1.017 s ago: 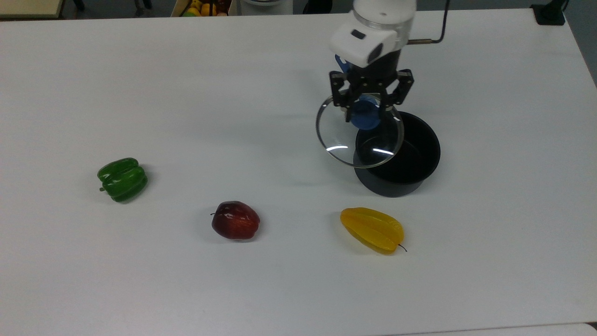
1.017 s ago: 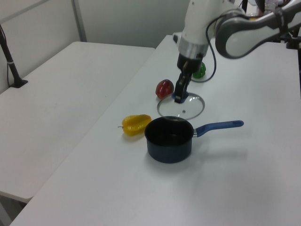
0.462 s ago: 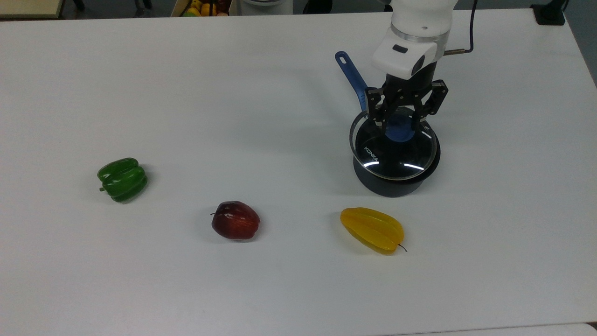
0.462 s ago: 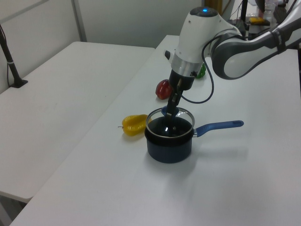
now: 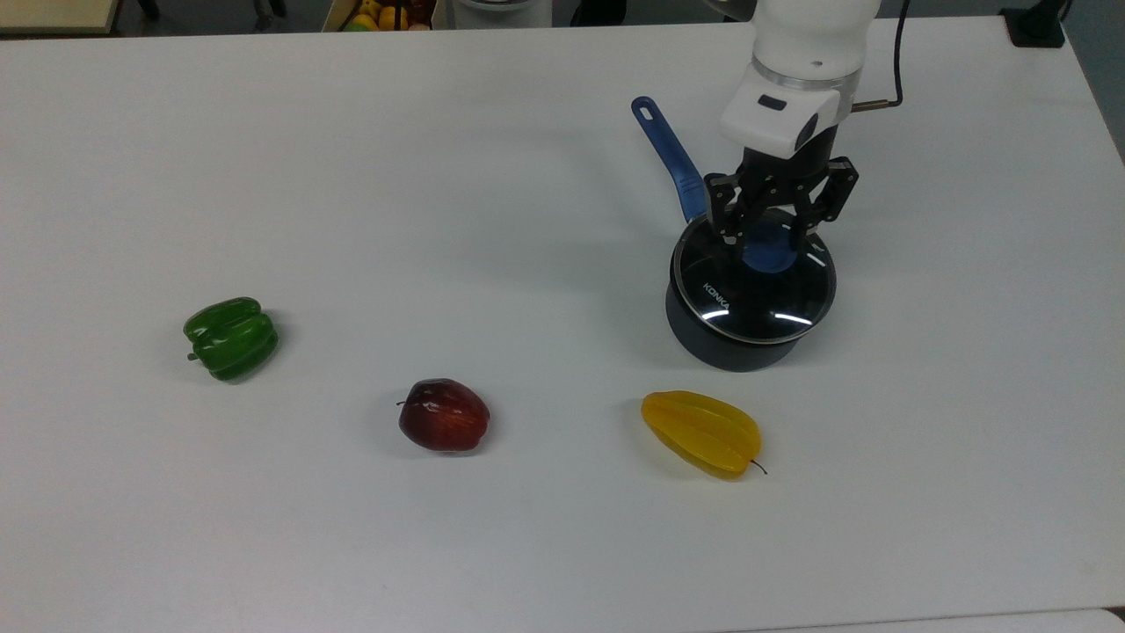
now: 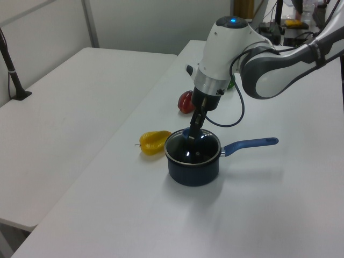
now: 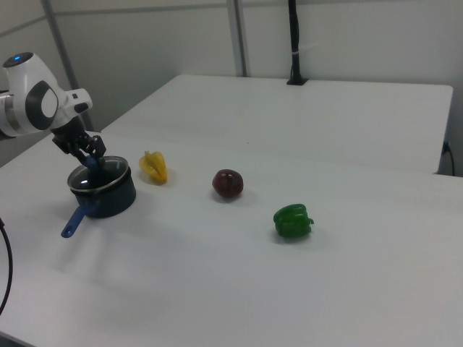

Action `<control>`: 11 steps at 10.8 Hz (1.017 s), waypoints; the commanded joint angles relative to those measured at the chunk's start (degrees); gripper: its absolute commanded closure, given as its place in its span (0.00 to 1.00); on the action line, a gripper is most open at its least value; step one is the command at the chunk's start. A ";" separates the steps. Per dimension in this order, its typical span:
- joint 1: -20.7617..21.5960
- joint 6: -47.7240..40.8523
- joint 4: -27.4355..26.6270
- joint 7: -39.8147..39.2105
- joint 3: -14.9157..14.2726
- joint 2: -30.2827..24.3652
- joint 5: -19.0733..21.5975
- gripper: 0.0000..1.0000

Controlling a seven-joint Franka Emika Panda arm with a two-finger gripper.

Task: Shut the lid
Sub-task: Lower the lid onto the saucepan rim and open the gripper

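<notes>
Lid (image 5: 753, 287) is just above the dark pot (image 5: 734, 343) right of centre in the top view, slightly off the rim, so it isn't seated yet. Claw (image 5: 772, 236) pinches the blue knob (image 5: 768, 251) from above, the natural hold for lowering it level. Seating it, then letting go, looks like what's left.

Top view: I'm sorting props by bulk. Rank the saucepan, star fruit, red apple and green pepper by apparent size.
1. Saucepan, clearly largest, with the lid just above it.
2. Star fruit, longest of the produce.
3. Green pepper and red apple: too alike to rank; the apple also lies slightly nearer the top view's bottom edge.
</notes>
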 commanded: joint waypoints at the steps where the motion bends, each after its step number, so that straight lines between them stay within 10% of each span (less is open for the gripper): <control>1: 1.46 0.60 0.64 0.76 -0.50 0.31 0.09 0.53; 11: 0.76 1.13 0.82 0.68 -0.50 1.45 -0.26 0.51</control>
